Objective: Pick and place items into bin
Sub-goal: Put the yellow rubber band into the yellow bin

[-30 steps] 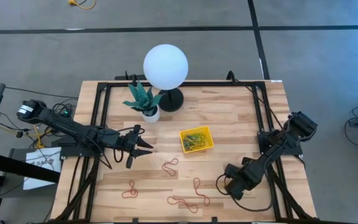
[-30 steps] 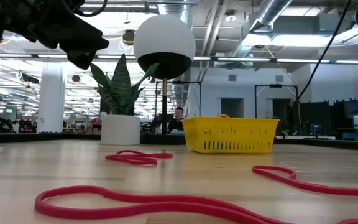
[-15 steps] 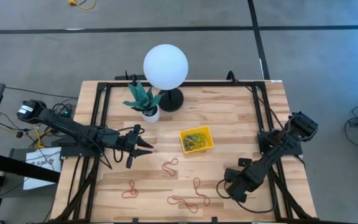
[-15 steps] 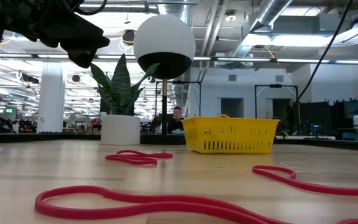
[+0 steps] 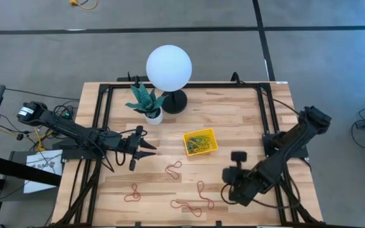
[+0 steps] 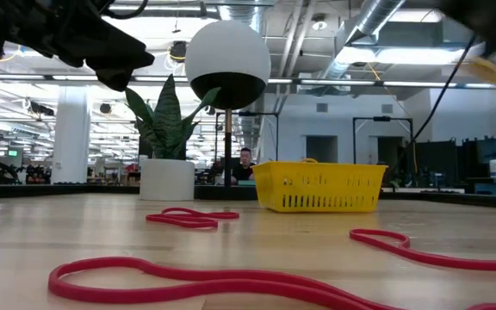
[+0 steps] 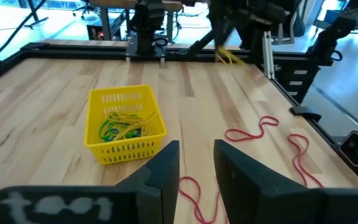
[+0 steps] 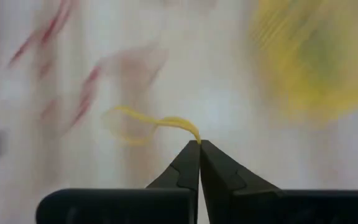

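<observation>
My right gripper (image 8: 198,144) is pinched tight on a thin, floppy yellow band (image 8: 143,122), lifted off the wood; carry step. Next: swing to the bin (image 5: 200,142), approx 10 o'clock from me, then let go. Bin is ribbed yellow plastic w/ bands inside. Left gripper (image 7: 196,163) waits at table's 9 o'clock, fingers parted, empty
</observation>
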You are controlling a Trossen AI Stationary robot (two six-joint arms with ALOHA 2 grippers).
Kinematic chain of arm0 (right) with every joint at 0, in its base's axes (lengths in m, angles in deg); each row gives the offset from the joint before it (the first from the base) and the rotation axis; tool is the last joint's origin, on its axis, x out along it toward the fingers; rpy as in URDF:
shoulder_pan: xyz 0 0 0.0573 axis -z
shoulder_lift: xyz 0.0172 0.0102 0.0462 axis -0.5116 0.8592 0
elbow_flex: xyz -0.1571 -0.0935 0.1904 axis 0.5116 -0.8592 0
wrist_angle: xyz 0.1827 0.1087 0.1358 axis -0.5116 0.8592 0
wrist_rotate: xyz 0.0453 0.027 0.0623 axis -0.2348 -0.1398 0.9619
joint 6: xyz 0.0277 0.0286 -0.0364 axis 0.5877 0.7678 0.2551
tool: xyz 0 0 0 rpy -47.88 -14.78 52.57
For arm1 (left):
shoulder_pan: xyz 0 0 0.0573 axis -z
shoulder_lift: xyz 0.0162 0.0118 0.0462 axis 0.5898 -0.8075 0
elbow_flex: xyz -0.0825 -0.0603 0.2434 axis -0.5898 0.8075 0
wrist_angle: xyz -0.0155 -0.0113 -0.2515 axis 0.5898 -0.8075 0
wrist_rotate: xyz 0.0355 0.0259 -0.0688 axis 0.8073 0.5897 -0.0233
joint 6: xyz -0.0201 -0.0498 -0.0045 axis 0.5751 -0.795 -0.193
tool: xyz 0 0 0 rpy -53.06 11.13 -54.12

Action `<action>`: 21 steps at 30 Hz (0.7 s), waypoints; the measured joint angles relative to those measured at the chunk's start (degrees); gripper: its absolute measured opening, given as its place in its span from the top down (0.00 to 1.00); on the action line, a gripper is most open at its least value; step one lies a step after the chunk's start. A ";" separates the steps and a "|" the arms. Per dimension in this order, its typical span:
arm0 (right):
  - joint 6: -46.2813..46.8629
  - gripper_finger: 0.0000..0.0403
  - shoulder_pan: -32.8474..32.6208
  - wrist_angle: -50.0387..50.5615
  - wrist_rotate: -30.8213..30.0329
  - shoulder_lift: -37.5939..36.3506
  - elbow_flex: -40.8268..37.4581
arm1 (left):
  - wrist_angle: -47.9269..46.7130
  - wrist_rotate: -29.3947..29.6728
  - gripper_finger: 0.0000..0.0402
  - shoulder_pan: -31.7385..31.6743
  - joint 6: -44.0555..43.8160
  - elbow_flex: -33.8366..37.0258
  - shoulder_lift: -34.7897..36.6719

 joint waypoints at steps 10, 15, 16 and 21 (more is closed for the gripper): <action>-8.63 1.00 9.60 -6.38 -30.83 0.37 -1.05 | -0.04 -0.02 0.78 0.00 0.02 0.00 -0.02; -8.64 1.00 17.72 -8.80 -25.46 1.80 -1.99 | -0.32 -0.02 0.78 0.00 -0.51 0.00 -0.02; -8.64 1.00 19.28 -9.18 -23.21 2.43 -2.20 | -0.48 -0.02 0.78 0.00 -0.81 0.00 -0.02; -11.62 1.00 24.81 -10.06 -13.69 5.48 -2.32 | -1.57 -0.02 0.78 0.00 -1.11 0.00 -0.02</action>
